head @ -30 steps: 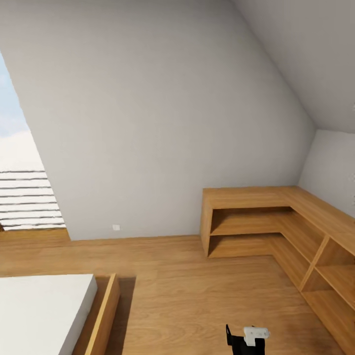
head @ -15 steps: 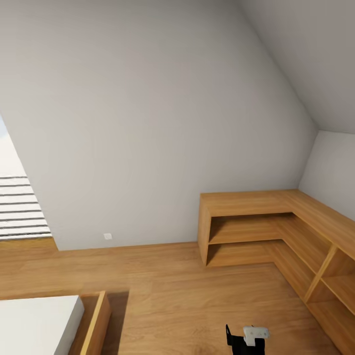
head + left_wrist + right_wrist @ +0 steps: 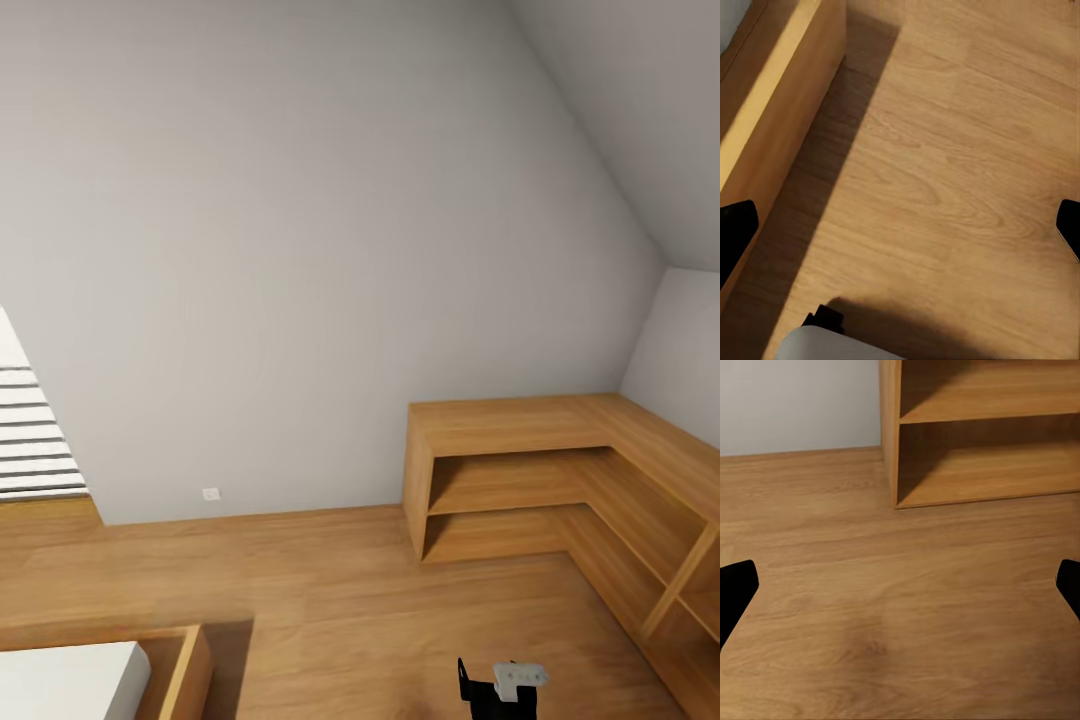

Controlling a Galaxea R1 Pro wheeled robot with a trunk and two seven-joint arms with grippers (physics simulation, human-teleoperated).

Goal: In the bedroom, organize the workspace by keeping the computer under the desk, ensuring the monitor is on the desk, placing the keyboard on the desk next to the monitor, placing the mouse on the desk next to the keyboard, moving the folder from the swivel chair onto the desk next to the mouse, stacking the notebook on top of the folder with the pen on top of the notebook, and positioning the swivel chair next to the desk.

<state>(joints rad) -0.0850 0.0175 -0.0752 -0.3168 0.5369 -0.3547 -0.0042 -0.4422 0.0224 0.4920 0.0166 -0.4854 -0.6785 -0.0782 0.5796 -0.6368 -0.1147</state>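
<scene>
I am in the bedroom, facing a grey-white wall under a sloped ceiling, with light wood floor below. The desk and the other task objects are out of view. My left gripper hangs open over bare floor beside a wooden bed frame, holding nothing. My right gripper is open too, empty, above the floor in front of low oak shelving. A black-and-white part of my right arm pokes in at the head view's lower edge.
L-shaped oak shelving fills the right corner along both walls. A bed with a white mattress and wooden frame sits at lower left. A slatted window is at the far left. A wall socket sits low.
The whole head view has shifted as the camera moved: the window and the bed have slid toward the left and lower edges. The arm part keeps its place in the picture.
</scene>
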